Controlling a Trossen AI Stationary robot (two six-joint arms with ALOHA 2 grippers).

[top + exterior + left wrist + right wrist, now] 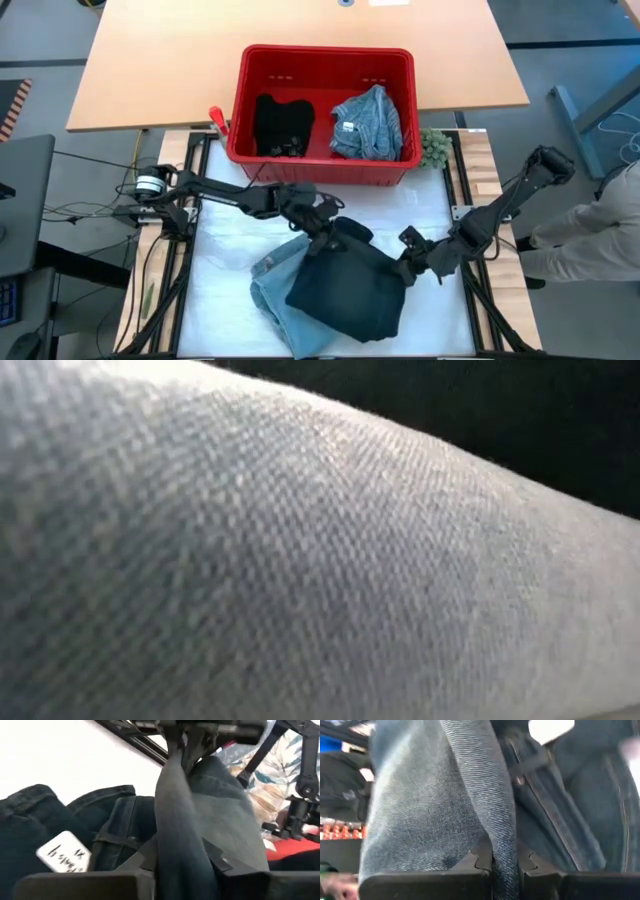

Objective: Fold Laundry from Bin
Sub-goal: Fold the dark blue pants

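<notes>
Right gripper (pixel 492 865): fingers drawn narrow on a fold of the denim jeans (pixel 345 285), the cloth pinched between the two pads and rising from them. Left gripper (pixel 180 865): a grey-blue fold of the same jeans lies between its fingers, which stand close about the cloth; whether they clamp it or merely flank it cannot be told. In the high view the left gripper (pixel 325 232) sits at the upper edge of the dark jeans and the right gripper (pixel 408 262) at their right edge, the two arms reaching in from either side. The jeans are held up above the white work surface (pixel 225 270), dark side uppermost, with a lighter blue garment showing at the lower left. A white size label (pixel 64 852) shows near the waistband in the left wrist view. Beyond the jeans stands the red bin (pixel 325 60), holding a black garment (pixel 282 122) on the left and a blue-white striped garment (pixel 368 122) on the right, apart from each other. A small green fuzzy lump (pixel 433 148) rests just beside the bin's right corner. The low view is filled by pale woven cloth close against the lens
</notes>
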